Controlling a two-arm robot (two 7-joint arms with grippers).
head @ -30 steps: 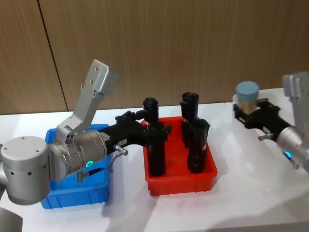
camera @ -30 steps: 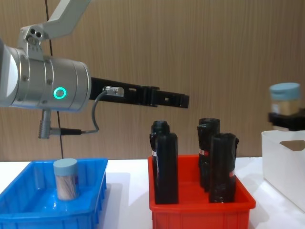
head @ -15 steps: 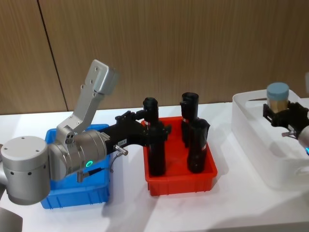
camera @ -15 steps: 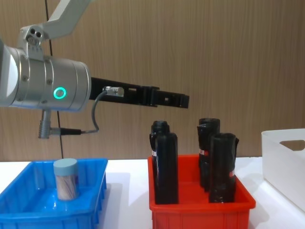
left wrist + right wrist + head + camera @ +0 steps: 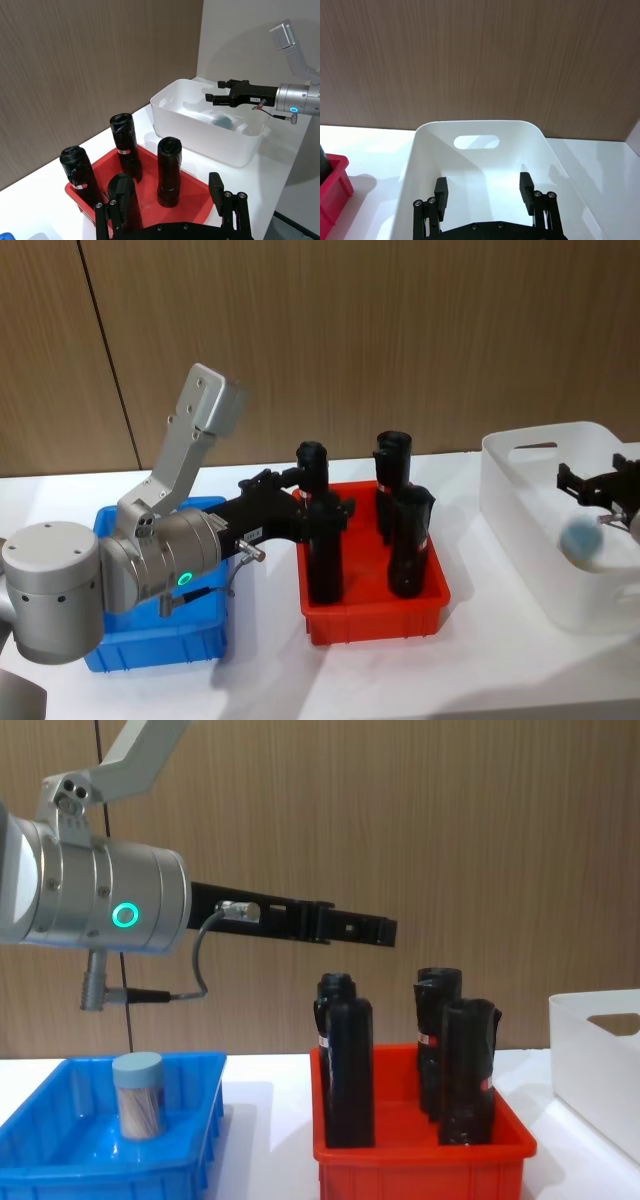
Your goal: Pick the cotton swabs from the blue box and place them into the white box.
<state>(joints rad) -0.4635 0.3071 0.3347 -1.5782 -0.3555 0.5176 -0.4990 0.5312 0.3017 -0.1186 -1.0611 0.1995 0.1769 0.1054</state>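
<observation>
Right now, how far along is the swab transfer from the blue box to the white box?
Done: one cotton swab jar is inside the white box, under the open, empty right pincer. In hand: nothing; the left pincer hangs open above the red bin. Left: a second jar stands in the blue box.

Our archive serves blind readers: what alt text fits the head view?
The right gripper hangs open over the white box, with a blurred jar of cotton swabs below it inside the box. The left gripper, open, reaches over a red bin of black bottles beside the blue box.
</observation>
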